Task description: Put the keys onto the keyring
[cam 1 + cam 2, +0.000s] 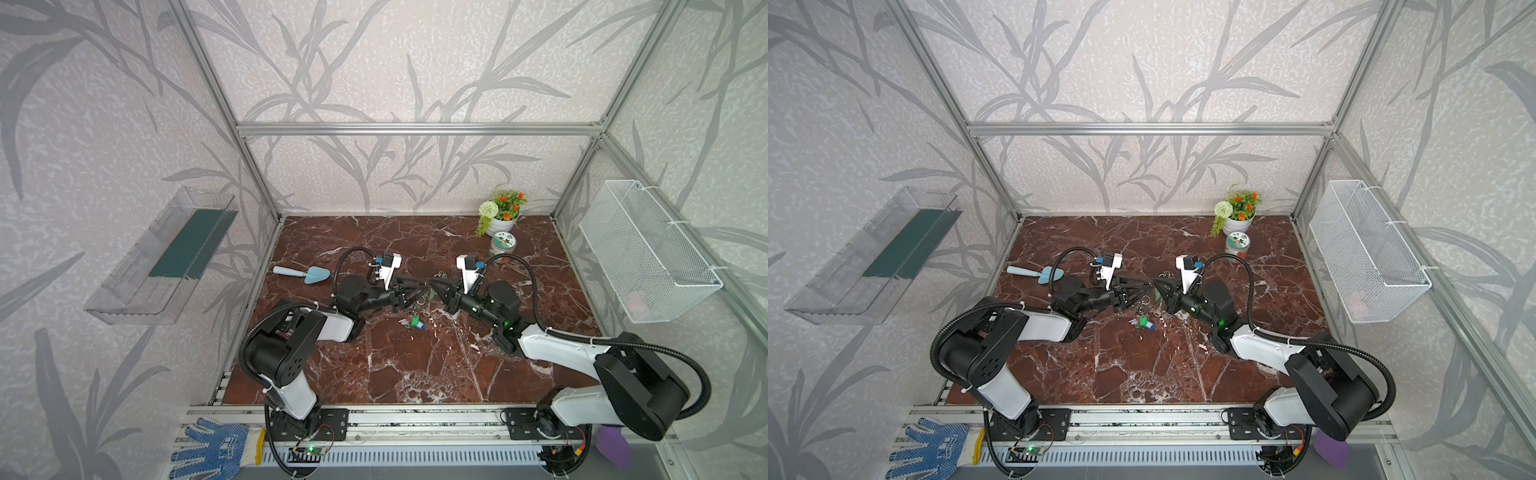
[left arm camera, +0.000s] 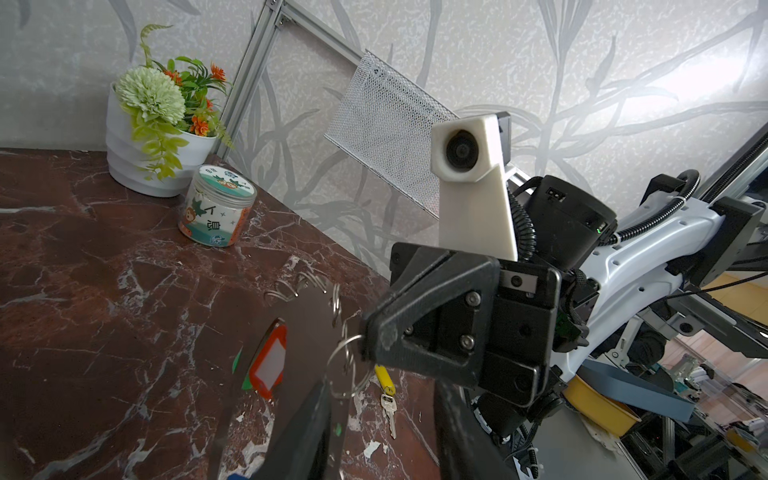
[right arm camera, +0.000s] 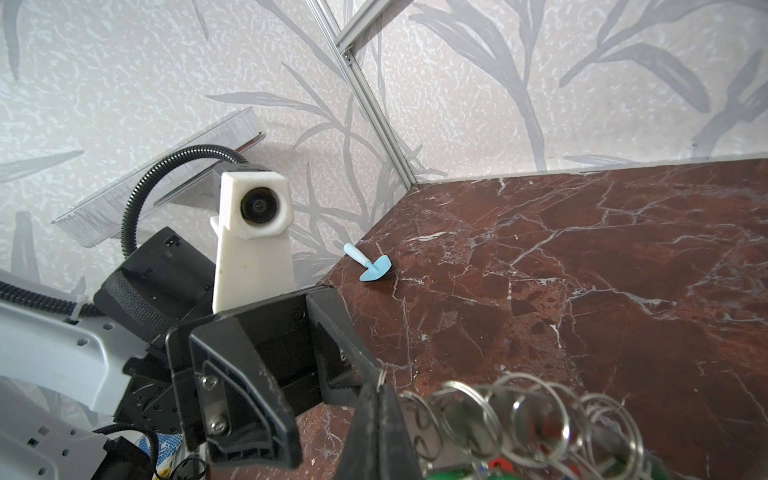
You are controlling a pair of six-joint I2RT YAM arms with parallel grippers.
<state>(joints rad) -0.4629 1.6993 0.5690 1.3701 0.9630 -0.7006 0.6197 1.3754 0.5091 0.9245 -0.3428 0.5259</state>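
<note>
Two black robot grippers met tip to tip above the middle of a red-brown marble table (image 1: pixel 415 365).

The right gripper (image 1: pixel 434 286) had its fingers pressed together on the thin grey wire of the keyring (image 3: pixel 505 399). The right wrist view showed that wire coming out from between the closed fingers. Beside it hung a crowded bunch of small silver split rings, with bits of red and green plastic blurred beneath.

The left gripper (image 1: pixel 424 289) faced it with its fingers (image 2: pixel 307 419) apart, and nothing was seen clamped between them.

The keys (image 2: pixel 388 409) showed only in the left wrist view, just under the right gripper's tip. One small silvery key, its toothed blade pointing away from the gripper, was joined by a tiny ring to a narrow yellow tag (image 2: pixel 383 376). The top of the tag was hidden behind the gripper. Whether this set hung free or lay on the marble could not be told.

In both top views a small cluster of coloured tags (image 1: pixel 411 323), white-red, green and blue, sat just below the two grippers. A pale blue toy trowel (image 1: pixel 303 274) lay well to the left. A white flower pot (image 1: pixel 500 222) and a printed jar (image 1: pixel 503 243) stood at the far right.
</note>
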